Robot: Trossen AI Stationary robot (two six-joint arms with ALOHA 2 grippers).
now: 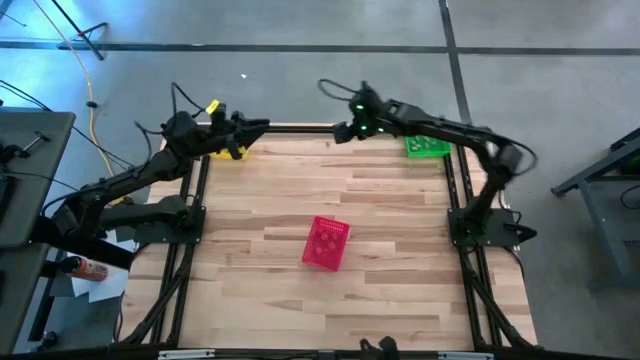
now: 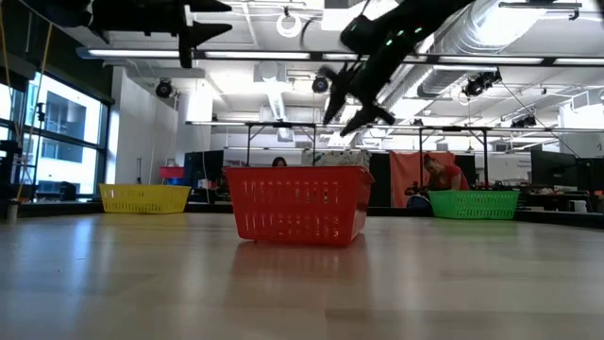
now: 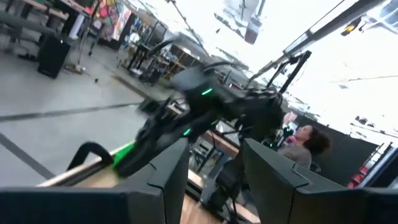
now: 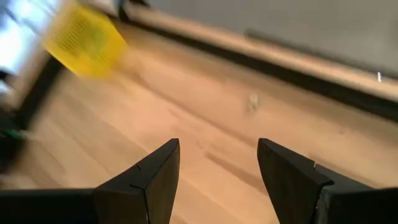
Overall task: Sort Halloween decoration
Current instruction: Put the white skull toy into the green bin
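Overhead view. Left gripper [image 1: 262, 126], upper left of centre, on an arm reaching from the left edge toward the table's far rim; its fingers [image 3: 166, 177] stand apart with nothing between them. Right gripper [image 1: 338, 133], top centre, on an arm arching in from the right edge; its fingers [image 4: 152, 174] are likewise spread and empty. Both are raised above the wooden table [image 1: 380, 210]. Yellow basket [image 1: 225, 148] lies partly beneath the left arm at upper left; green basket [image 1: 427, 147] sits at upper right behind the right arm; red basket [image 1: 325, 243] stands at centre, well apart from both. A small pale speck [image 4: 252, 101] lies on the wood near the far edge, possibly a Halloween decoration; it cannot be identified.
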